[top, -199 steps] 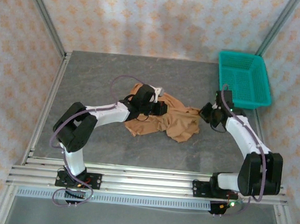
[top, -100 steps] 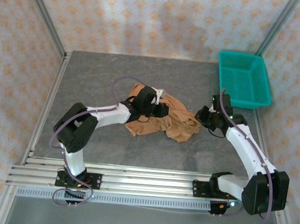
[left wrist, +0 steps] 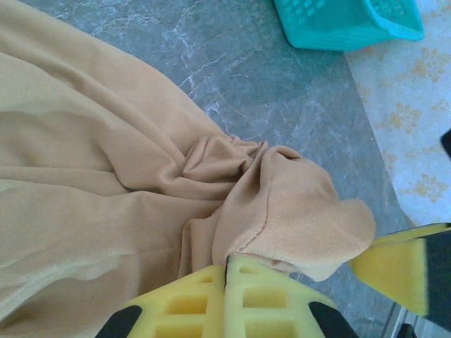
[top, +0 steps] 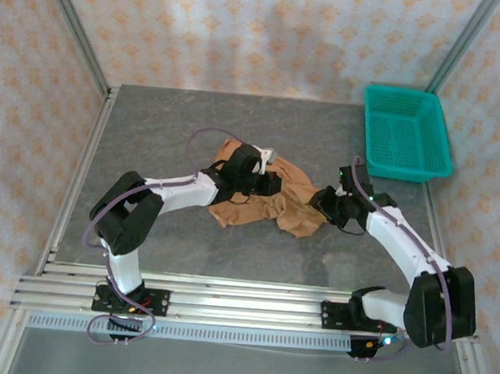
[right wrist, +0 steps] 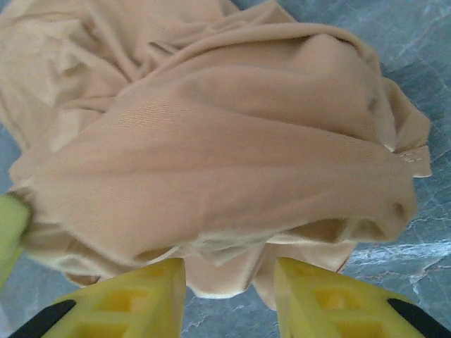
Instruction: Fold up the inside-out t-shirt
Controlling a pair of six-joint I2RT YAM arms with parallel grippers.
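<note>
Top external view: one tan shirt (top: 275, 202), bunched in a heap on the table (top: 184, 251), about mid-width and slightly toward the far edge. Its long axis runs roughly left to right. One teal basket (top: 407, 172) sits at the far right corner, well apart from the cloth. Two arms, one gripper each. Left gripper (top: 276, 186) sits on the far side of the heap, above its middle. Left wrist view: its yellow pads (left wrist: 275, 303) are pressed together, and a seamed fold of shirt (left wrist: 282, 204) rises straight out of the line where they meet, so it looks clamped on that fold. Right gripper (top: 321, 201) is at the heap's right end, pointing left into it. Right wrist view: its fingers (right wrist: 331, 296) stand apart, and the shirt's (right wrist: 211, 155) lower edge hangs just at the gap, nothing pinched. Key relation: the cloth lies to the left of the right gripper, its right end at the mouth of the open jaws. The right arm is the nearer one to that end; the left already has its hold further in. Judgement: the next grab falls to the right arm, and the heap needs spreading flat before any fold. No label patch made out in these views.
</note>
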